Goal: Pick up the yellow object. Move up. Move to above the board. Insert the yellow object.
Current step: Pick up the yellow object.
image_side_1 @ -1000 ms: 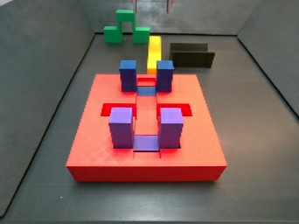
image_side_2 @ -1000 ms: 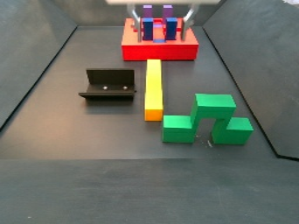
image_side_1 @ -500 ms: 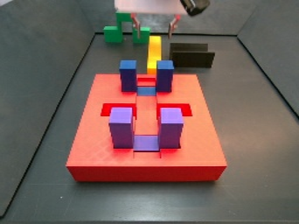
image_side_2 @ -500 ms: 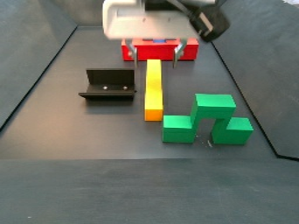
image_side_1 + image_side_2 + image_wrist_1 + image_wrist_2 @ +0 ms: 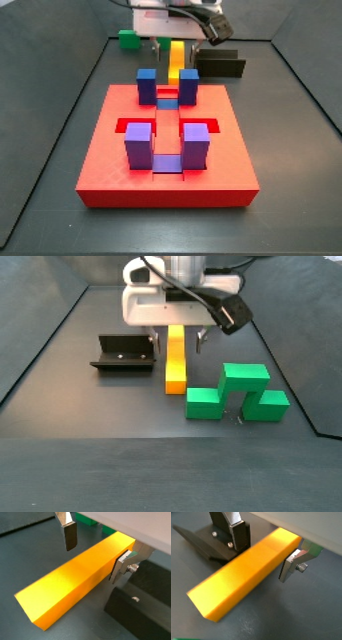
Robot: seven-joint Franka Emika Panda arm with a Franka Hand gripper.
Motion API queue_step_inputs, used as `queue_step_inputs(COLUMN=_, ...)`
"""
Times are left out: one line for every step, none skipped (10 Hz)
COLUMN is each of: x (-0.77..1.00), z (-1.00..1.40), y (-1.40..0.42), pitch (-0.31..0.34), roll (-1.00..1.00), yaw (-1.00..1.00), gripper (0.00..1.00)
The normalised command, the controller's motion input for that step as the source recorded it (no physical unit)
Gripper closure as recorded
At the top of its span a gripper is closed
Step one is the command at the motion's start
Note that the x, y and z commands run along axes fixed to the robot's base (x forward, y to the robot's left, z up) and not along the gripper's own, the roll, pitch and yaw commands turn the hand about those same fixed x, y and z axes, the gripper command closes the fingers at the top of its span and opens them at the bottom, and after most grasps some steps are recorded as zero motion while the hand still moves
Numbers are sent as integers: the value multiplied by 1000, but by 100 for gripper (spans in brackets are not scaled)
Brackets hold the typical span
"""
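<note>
Dark grey floor (image 5: 80, 406) carries everything. Yellow object (image 5: 175, 358) lies flat on it, landmark here. Fixture (image 5: 124, 353) stands on the floor just beside the bar's one long side; green blocks (image 5: 238, 393) sit on the opposite side, by the bar's near end in that side view. The board (image 5: 167, 155) rests on the floor beyond the bar's other end. Gripper (image 5: 182, 338) sits low over the bar, a finger on each long side.

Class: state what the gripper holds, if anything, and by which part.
Nothing is held yet. The open gripper straddles the yellow object near its middle, fingers clear of its sides.
</note>
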Motion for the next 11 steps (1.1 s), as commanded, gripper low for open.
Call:
queue_step_inputs(x=-100, z=-374, y=0, pitch=0, roll=13, yaw=-11, gripper=0)
queue_step_inputs(x=-66, z=-183, y=0, pitch=0, roll=0, yaw=-31, gripper=0)
queue_step_inputs(x=0, z=-143, y=0, pitch=0, roll=-37, yaw=-20, gripper=0)
queue_step_inputs(x=0, z=-11, y=0, pitch=0, roll=-36, yaw=0, gripper=0)
queue_step_inputs(x=0, z=0, y=0, pitch=0, roll=0, yaw=0, gripper=0)
queue_step_inputs(x=0, z=0, y=0, pitch=0, roll=0, yaw=0, gripper=100)
queue_step_inputs(x=0, z=0, y=0, pitch=0, roll=0, yaw=0, gripper=100)
queue_step_inputs(x=0, z=0, y=0, pitch=0, roll=0, yaw=0, gripper=100)
queue_step_inputs(x=0, z=0, y=0, pitch=0, roll=0, yaw=0, gripper=100)
queue_step_inputs(x=0, z=0, y=0, pitch=0, roll=0, yaw=0, gripper=100)
queue_step_inputs(x=0, z=0, y=0, pitch=0, roll=0, yaw=0, gripper=100)
